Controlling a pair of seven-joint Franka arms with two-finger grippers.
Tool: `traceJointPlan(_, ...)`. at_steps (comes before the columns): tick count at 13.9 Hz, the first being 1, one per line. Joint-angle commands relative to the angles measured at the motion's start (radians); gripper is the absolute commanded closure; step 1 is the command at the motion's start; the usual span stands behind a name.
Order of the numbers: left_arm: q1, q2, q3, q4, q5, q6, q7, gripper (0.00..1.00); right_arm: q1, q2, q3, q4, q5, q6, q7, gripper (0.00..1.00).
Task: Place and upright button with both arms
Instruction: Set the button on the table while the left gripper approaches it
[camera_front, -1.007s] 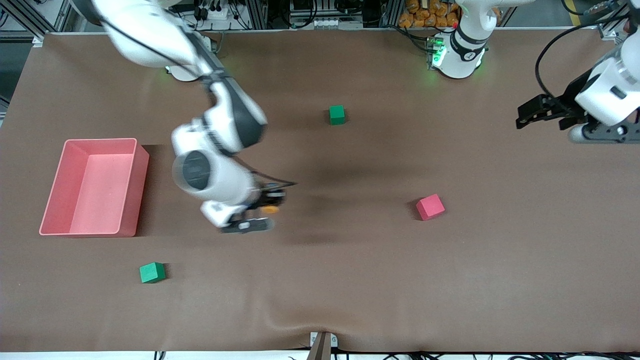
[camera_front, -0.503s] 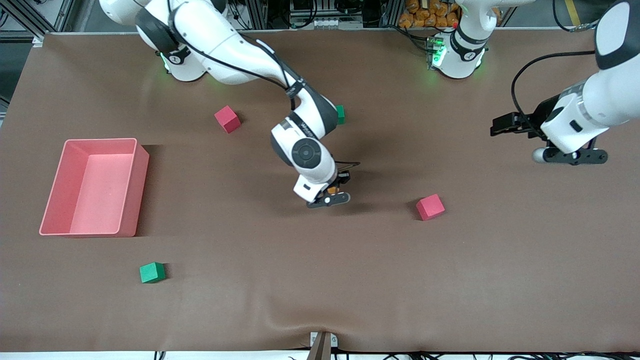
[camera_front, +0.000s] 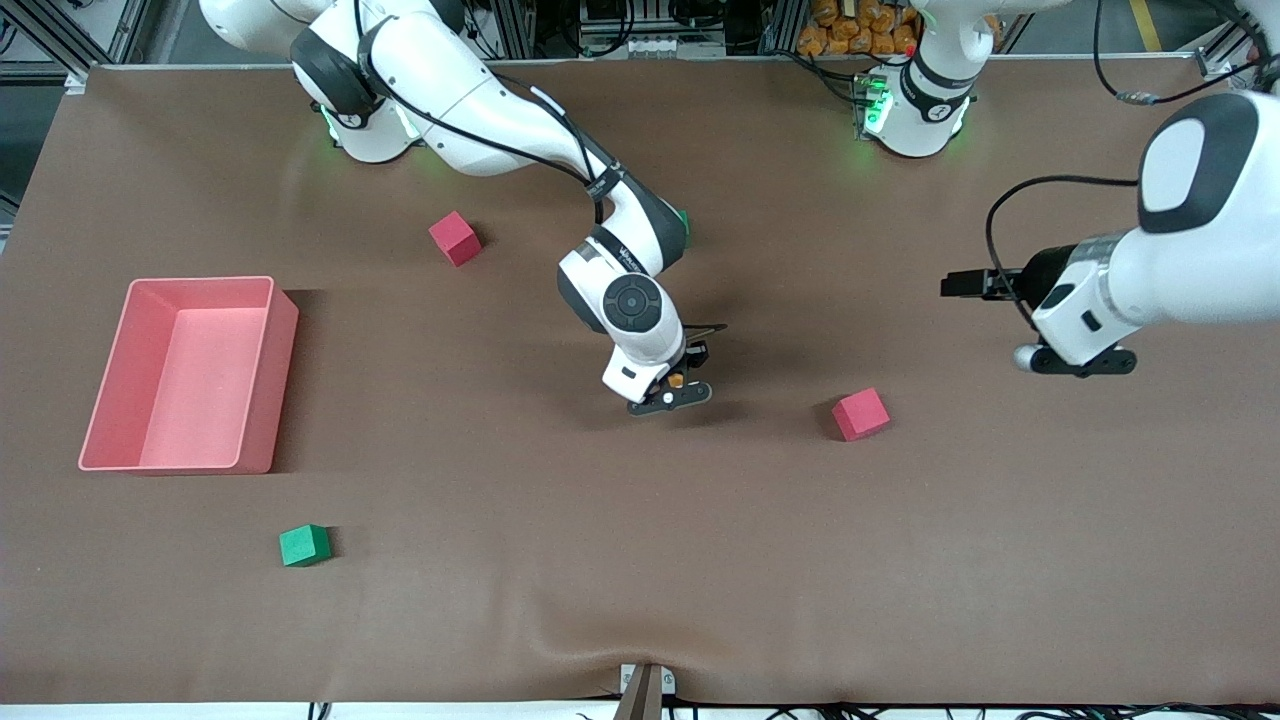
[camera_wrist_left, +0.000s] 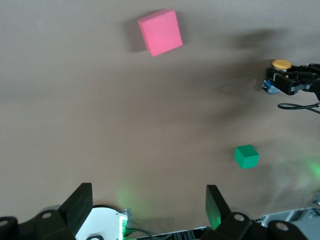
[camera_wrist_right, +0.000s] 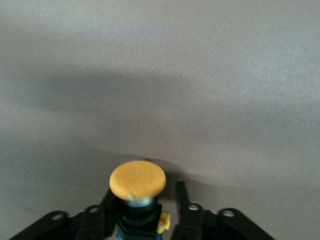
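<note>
The button (camera_front: 677, 380), orange cap on a black body, lies on its side between the fingers of my right gripper (camera_front: 672, 390), low over the middle of the table. In the right wrist view the cap (camera_wrist_right: 137, 179) points sideways in my right gripper (camera_wrist_right: 145, 202), which is opening around the black body. I cannot tell whether the button touches the table. My left gripper (camera_front: 955, 287) is open and empty, in the air toward the left arm's end of the table, pointing at the button. The left wrist view shows its spread fingers (camera_wrist_left: 80, 202) and the button (camera_wrist_left: 281, 65) farther off.
A red cube (camera_front: 860, 414) lies between the two grippers, also in the left wrist view (camera_wrist_left: 160, 32). A green cube (camera_front: 683, 222) is partly hidden by the right arm. Another red cube (camera_front: 455, 238), a green cube (camera_front: 304, 545) and a pink bin (camera_front: 285, 330) lie toward the right arm's end.
My right gripper carried the button from beside the pink bin to the table's middle and slowed there. My left gripper moved in from the table's end toward the middle.
</note>
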Motion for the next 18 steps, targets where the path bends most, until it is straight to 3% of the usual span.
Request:
traceJointPlan(1, -0.013, 0.041, -0.001, 0.033, -0.038, 0.0, -0.011, 0.0, -0.007, -0.033, -0.006, 0.03, -0.016, -0.025, 0.011, 0.0)
traceJointPlan(5, -0.085, 0.104, -0.001, 0.049, -0.035, 0.013, -0.011, 0.0, -0.052, -0.111, -0.035, 0.031, -0.021, -0.081, 0.011, 0.0)
traceJointPlan(7, -0.102, 0.137, -0.001, 0.059, -0.039, 0.046, -0.014, 0.0, -0.078, -0.16, -0.119, 0.03, -0.01, -0.136, -0.003, 0.0)
traceJointPlan(8, -0.13, 0.15, -0.001, 0.062, -0.039, 0.057, -0.014, 0.0, -0.108, -0.18, -0.13, 0.031, -0.013, -0.182, -0.003, 0.0)
traceJointPlan(14, -0.304, 0.259, -0.001, 0.103, -0.039, 0.17, -0.216, 0.0, -0.453, -0.378, -0.12, 0.03, 0.016, -0.438, 0.0, 0.0)
traceJointPlan(18, -0.389, 0.359, -0.001, 0.155, -0.104, 0.243, -0.312, 0.0, -0.601, -0.513, -0.123, 0.03, 0.013, -0.534, -0.077, 0.0)
